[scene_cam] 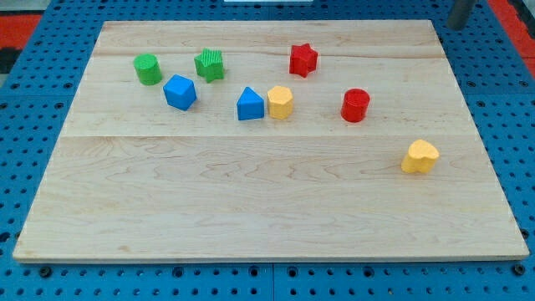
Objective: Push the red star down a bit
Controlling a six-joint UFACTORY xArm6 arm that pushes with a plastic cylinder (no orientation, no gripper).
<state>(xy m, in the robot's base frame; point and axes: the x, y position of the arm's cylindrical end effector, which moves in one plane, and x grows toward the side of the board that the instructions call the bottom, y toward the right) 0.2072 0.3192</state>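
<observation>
The red star (303,59) lies on the wooden board (267,201), near the view's top and a little right of centre. A dark rod enters at the view's top right corner. My tip (456,26) sits just beyond the board's top right corner, far to the right of the red star and slightly above it. It touches no block.
A red cylinder (355,105) lies below and right of the star. A yellow block (280,102) and a blue block (250,104) lie below and left of it. A green star (210,64), a blue cube (180,92) and a green cylinder (148,68) are at the left. A yellow heart (420,156) is at the right.
</observation>
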